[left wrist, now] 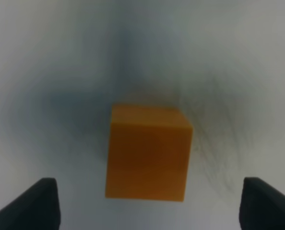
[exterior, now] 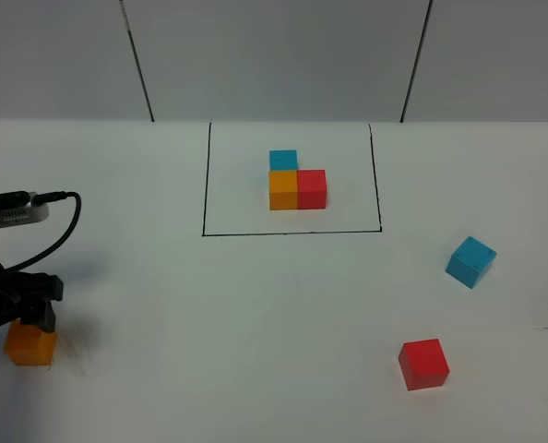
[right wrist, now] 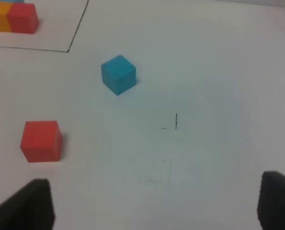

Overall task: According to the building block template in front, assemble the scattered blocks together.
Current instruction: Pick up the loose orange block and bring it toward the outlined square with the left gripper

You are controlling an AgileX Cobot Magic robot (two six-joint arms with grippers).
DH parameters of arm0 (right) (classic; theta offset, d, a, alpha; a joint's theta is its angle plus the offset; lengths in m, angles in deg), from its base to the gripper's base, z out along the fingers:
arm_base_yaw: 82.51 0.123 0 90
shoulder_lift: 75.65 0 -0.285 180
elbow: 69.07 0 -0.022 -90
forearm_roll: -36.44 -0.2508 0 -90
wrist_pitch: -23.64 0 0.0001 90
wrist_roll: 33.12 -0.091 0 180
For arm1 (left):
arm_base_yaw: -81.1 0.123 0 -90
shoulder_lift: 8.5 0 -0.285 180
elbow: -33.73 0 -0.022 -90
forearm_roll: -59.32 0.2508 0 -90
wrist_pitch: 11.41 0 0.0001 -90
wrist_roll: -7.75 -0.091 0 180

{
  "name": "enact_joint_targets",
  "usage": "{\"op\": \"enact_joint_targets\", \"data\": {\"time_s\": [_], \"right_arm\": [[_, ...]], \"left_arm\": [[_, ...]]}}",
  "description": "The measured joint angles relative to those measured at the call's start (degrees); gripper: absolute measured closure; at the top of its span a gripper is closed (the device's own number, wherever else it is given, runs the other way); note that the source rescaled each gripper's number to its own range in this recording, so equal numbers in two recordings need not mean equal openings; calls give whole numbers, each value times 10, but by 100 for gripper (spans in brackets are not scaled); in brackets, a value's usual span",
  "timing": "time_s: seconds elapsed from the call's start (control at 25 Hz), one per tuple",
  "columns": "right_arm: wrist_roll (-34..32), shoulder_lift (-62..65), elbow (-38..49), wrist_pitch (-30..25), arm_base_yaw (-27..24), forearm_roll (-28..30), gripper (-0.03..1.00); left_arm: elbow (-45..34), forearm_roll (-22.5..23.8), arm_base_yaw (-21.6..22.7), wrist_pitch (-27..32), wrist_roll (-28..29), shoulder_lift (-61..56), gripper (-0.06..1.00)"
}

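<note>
- Three loose cubes lie well apart on the white table (exterior: pixel 256 305): a small plain orange cube (exterior: pixel 29 344) at the near left, a light blue cube (exterior: pixel 470 261) at the right, and a red cube (exterior: pixel 423 364) nearer than that
- Beyond them, inside a thin black drawn rectangle (exterior: pixel 292 233), stands the template (exterior: pixel 297 189) of blue, orange and red cubes joined in an L
- Left gripper (left wrist: pixel 149 206) hangs over the orange cube, its black fingers (left wrist: pixel 41 203) spread wide to either side and touching nothing
- Right gripper (right wrist: pixel 154 203) is likewise released, over the table on the side of the red and blue cubes
- Picking up the first block looks to be the step in hand; no loose cubes are joined yet
- Next, I'd judge, the left fingers must sink around the orange cube and close squarely on two opposite faces before it can be carried
</note>
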Motion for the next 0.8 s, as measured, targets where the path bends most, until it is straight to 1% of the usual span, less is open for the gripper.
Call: {"op": "enact_joint_targets", "data": {"time_s": [0.44,0.64,0.72,0.8], "right_arm": [[0,0,0,0,0,0,23],[0,0,0,0,0,0,23],[0,0,0,0,0,0,23],[0,0,0,0,0,0,23]], "left_arm": [[0,0,0,-55,0,73,21],[0,0,0,-64,-1,95,21],[0,0,0,-64,-1,100,25],[0,0,0,-67,-1,105,34]]}}
